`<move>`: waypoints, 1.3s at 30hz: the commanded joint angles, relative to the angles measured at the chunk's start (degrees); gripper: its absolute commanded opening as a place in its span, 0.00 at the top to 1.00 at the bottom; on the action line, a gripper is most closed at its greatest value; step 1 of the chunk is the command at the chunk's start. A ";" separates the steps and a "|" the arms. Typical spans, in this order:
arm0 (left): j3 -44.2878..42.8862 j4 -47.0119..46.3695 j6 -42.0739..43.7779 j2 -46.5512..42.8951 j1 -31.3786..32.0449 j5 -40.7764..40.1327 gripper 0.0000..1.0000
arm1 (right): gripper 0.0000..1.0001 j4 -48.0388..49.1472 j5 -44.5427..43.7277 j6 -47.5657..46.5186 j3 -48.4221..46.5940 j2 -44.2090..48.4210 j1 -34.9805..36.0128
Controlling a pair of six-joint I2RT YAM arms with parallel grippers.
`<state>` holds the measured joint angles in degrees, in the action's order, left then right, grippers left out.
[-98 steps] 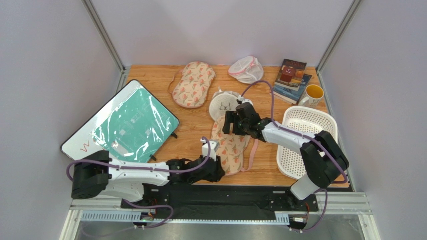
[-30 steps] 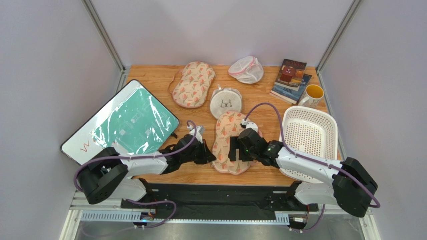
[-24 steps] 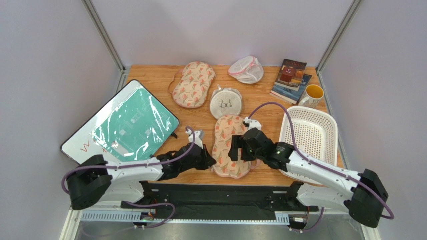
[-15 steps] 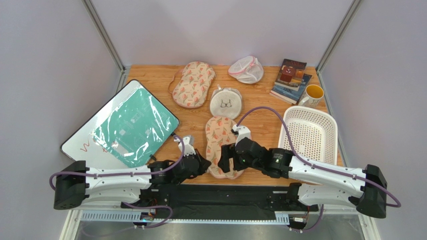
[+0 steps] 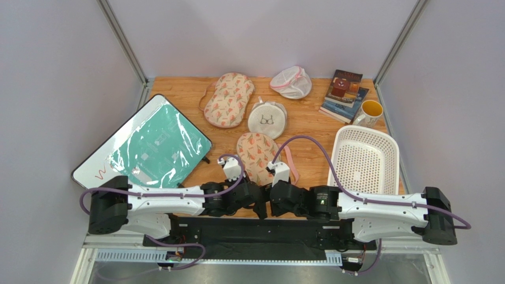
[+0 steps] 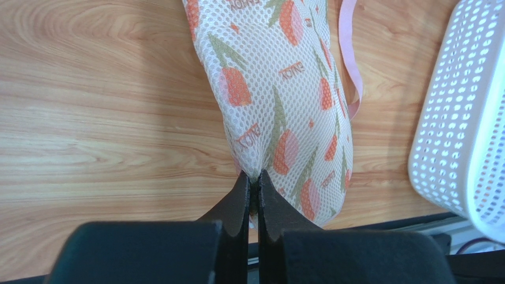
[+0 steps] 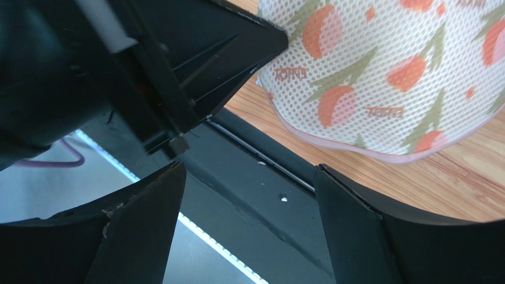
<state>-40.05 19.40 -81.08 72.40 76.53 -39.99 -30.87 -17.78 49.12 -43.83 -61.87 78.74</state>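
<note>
- At the far left, a whiteboard (image 5: 145, 148) under a crinkled green sheet is sitting on the wooden table (image 5: 308, 127), well apart from both grippers.
- The left gripper (image 5: 259, 203) is reaching in low along the near edge of the table. In the left wrist view its fingers (image 6: 240, 201) are pressing together, clamped on the near edge of the tulip-print mesh bag (image 6: 278, 106), with a fold of mesh pinched between the tips.
- That bag is at the middle of the near edge, its near end held up off the wood by the left gripper and its long side running away from the arms. In the top view the two wrists are covering its near end.
- A pink strap (image 6: 350, 59) is trailing along the bag's right side.
- The right gripper (image 7: 249, 219) is hanging just beside the left one, over the black rail (image 7: 255, 177) at the table's edge. Its fingers (image 7: 142, 231) are standing wide apart and gripping nothing, and the bag's rounded end is just beyond the tips, apart from them.
- A white basket (image 5: 363, 165) is standing to the right of the bag, near it.
- Along the back, from left to right, a second tulip-print bag (image 5: 230, 99), a round pouch (image 5: 267, 118), a white mesh pouch (image 5: 291, 81), a stack of books (image 5: 344, 94) and a yellow mug (image 5: 370, 111) are resting on the table, well apart from the grippers.
</note>
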 commanded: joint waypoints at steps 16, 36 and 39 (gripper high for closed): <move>-3.91 -9.03 12.25 7.06 0.02 12.65 0.06 | 0.13 -11.84 -11.49 12.22 9.37 15.19 -0.17; 11.31 -24.75 44.25 -7.62 -14.74 31.63 0.12 | 0.14 6.25 -14.13 14.34 16.93 4.30 -2.71; 12.19 -25.73 45.31 -8.06 -15.01 31.73 0.11 | 0.14 10.55 -10.44 11.96 18.60 4.47 -7.79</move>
<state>-27.51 -2.50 -40.53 65.54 62.08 -10.63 -28.75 -27.55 62.39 -27.22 -57.76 76.09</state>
